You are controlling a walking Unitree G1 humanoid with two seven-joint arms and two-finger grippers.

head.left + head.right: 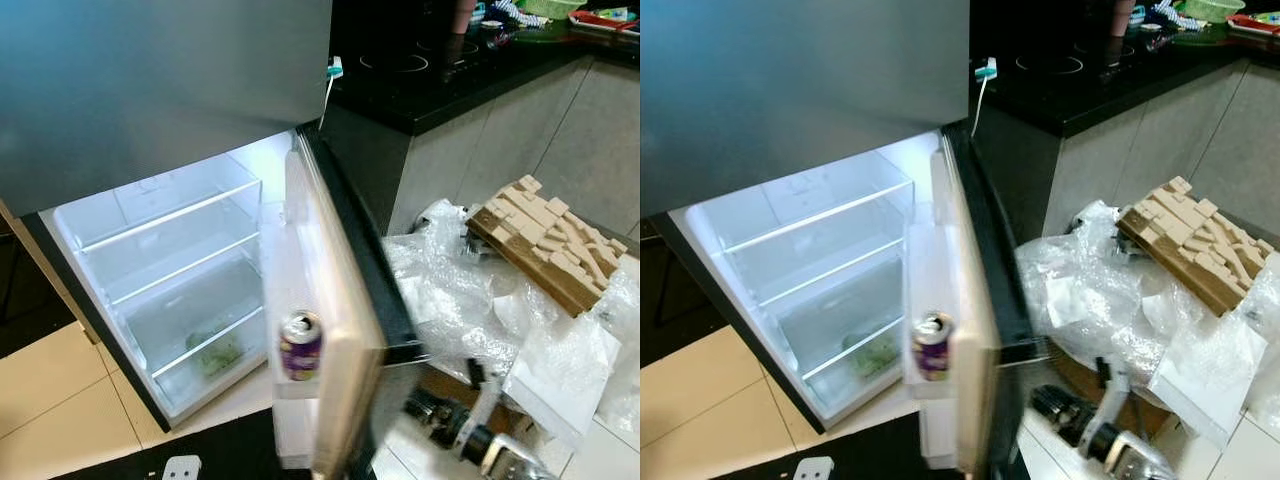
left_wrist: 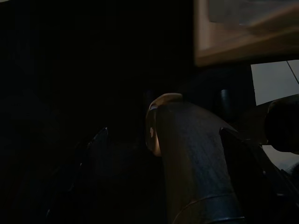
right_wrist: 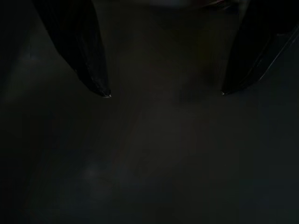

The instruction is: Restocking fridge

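We see a brushed grey metal fridge door (image 1: pixel 160 80) with a dull sheen, clear glass shelves (image 1: pixel 175 215) inside white plastic walls, and a glossy purple metal can (image 1: pixel 300 345). Crinkled clear plastic wrap (image 1: pixel 450 290) shines beside rough pale wooden blocks (image 1: pixel 545 235). The black worktop (image 1: pixel 440 85) looks polished; the beige floor tiles (image 1: pixel 60 390) look smooth.

Over to the right of the fridge there's a big crumpled heap of clear plastic wrap (image 1: pixel 450 290) on the floor, with a wooden block-puzzle kind of board (image 1: pixel 545 240) lying tilted on top of it and a flat white sheet in plastic (image 1: pixel 560 375) just beside it. Behind that runs a black counter (image 1: pixel 440 95) on grey cabinet fronts (image 1: pixel 530 140), with an induction hob (image 1: pixel 395 62) set into it, a green bowl (image 1: pixel 1210 10) at the far end, and a white charger with a cable (image 1: pixel 333 72) hanging off the near edge. The floor is beige tile (image 1: pixel 60 395), and a small white plug-like thing (image 1: pixel 182 467) lies on a dark patch near the bottom.
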